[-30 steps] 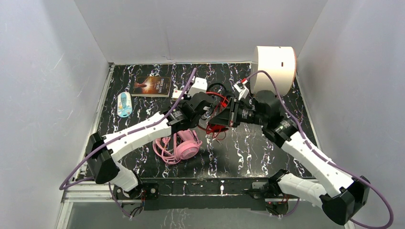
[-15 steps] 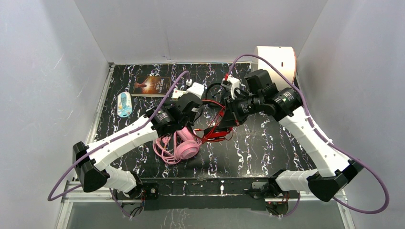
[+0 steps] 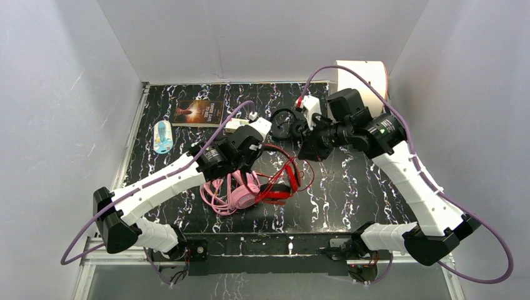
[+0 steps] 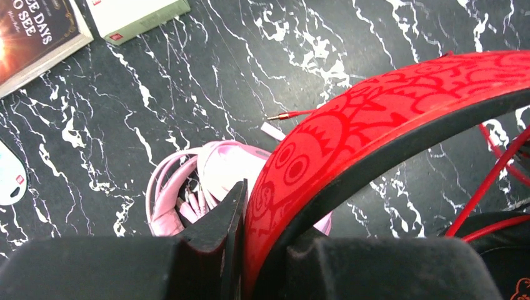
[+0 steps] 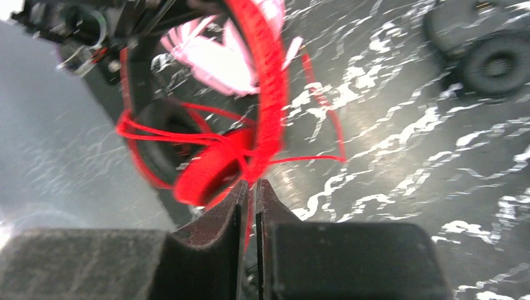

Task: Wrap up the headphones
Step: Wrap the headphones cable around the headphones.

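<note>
Three views: one overhead, two wrist-mounted.
The desk is viewed whole from above and behind; the red headset is shared, caught close by both wrist cameras.

desk comes up as black stone-look with white veining, faintly shiny. red headphones: matt band, darker red print on it, smooth black lining beneath. pink headphones look like glossy plastic. red cable, thin and smooth. jaws, matt black plastic, slightly grainy.
</note>
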Tool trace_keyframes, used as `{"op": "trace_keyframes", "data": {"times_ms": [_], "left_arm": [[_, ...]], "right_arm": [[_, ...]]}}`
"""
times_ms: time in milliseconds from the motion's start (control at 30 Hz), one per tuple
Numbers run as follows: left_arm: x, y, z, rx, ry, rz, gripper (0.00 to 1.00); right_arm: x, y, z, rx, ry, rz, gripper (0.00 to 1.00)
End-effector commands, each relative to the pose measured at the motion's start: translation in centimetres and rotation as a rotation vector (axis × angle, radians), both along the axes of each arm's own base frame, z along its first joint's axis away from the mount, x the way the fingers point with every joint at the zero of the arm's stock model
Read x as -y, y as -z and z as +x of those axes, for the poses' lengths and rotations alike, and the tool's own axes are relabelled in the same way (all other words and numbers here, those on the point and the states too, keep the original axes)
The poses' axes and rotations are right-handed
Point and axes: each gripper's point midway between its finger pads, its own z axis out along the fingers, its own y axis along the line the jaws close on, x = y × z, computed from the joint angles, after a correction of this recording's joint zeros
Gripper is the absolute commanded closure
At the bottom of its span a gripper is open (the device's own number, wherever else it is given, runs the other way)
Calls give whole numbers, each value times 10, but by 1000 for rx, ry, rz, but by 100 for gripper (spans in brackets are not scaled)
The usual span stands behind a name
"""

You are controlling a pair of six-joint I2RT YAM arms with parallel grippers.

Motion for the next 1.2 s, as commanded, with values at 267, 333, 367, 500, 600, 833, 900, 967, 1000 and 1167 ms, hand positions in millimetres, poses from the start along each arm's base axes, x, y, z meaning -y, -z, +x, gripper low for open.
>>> {"op": "trace_keyframes", "data": {"times_ms": [267, 333, 367, 500, 600, 833, 900, 967, 1000, 1167], "left_arm": [[22, -16, -52, -202, 131, -207, 100], [32, -21, -69, -307, 103, -316, 100], [33, -22, -79, -367, 93, -355, 100], [25, -44, -79, -484, -66, -506, 100], [23, -56, -76, -552, -128, -595, 100], [20, -86, -64, -642, -234, -793, 100], [20, -96, -59, -637, -244, -817, 100], [21, -103, -57, -638, -244, -835, 100], [21, -106, -57, -642, -247, -843, 100], [28, -123, -54, -658, -227, -899, 100]], "right_arm": [[23, -11, 88, 312, 313, -68, 89], [47, 11, 116, 240, 433, -53, 85], [67, 15, 129, 194, 482, 56, 79], [66, 55, 123, 231, 509, 309, 24], [77, 80, 127, 218, 581, 287, 13], [68, 118, 115, 154, 515, 351, 9], [52, 119, 98, 150, 369, 408, 9], [36, 118, 79, 147, 217, 502, 9], [31, 116, 74, 161, 176, 537, 9], [11, 114, 64, 236, 37, 636, 6]]}}
